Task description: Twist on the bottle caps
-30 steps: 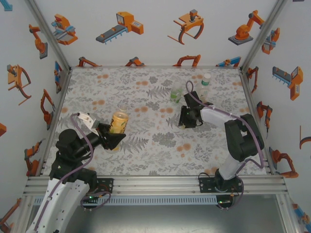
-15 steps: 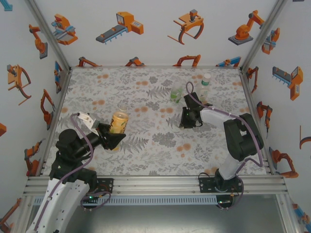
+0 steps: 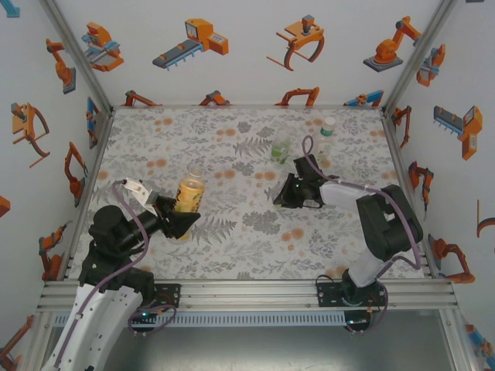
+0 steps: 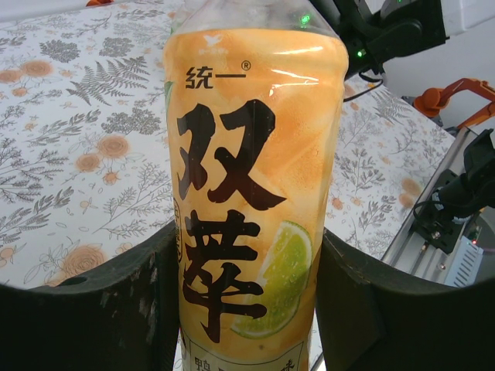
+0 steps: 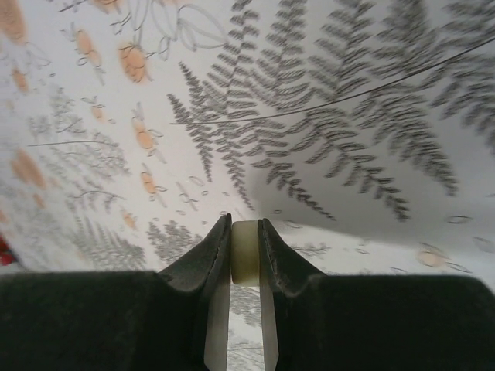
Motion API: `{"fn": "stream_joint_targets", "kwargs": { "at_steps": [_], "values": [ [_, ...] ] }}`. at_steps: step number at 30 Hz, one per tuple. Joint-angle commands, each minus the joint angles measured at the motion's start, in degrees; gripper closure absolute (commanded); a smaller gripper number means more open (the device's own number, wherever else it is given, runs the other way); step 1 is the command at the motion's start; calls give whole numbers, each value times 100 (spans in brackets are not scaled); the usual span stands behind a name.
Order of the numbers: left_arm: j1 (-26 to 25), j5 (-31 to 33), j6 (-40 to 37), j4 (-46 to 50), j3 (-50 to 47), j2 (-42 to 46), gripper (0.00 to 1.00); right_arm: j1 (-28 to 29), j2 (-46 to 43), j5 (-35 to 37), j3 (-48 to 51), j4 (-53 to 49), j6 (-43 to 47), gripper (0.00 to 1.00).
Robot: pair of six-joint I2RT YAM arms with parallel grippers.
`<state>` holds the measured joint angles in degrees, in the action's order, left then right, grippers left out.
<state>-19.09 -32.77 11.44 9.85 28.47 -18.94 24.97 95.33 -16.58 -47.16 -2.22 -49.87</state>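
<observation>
Left pincer [image 4: 246, 317]: clenched on the amber bottle [image 4: 249, 154], one dark finger pressed to each side of its yellow label; held at the near-left part of the table [image 3: 232, 239].
Right pincer [image 5: 245, 267]: closed on a pale cap [image 5: 245, 249], nipped edge-on between the two fingertips, with the table's fern print behind it; placed right of the table's middle.
Green bottle [image 3: 280, 147]: upright, just beyond the right pincer, apart from it.
Clear bottle [image 3: 326, 133]: upright, green-white band, right of the green one, near the far edge.
</observation>
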Motion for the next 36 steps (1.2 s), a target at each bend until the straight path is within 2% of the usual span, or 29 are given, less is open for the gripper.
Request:
{"fn": "stream_joint_targets", "kwargs": {
  "at_steps": [1,7,14,21,30,36],
  "values": [
    [2,-36,117,-168,54,22,95,137,-16,-513,266,1125,-889,80],
    [2,-27,148,-167,51,61,95,502,69,-556,749,1967,-1509,80],
    [7,-27,192,-207,54,43,95,727,39,-283,1097,1896,-1487,76],
    [7,-28,218,-219,53,44,95,781,-225,238,1019,847,-918,68],
    [3,-27,228,-252,54,-2,94,802,-446,562,703,-95,-397,65],
    [2,-25,227,-245,84,-20,94,986,-304,920,32,-914,74,59]
  ]
}}
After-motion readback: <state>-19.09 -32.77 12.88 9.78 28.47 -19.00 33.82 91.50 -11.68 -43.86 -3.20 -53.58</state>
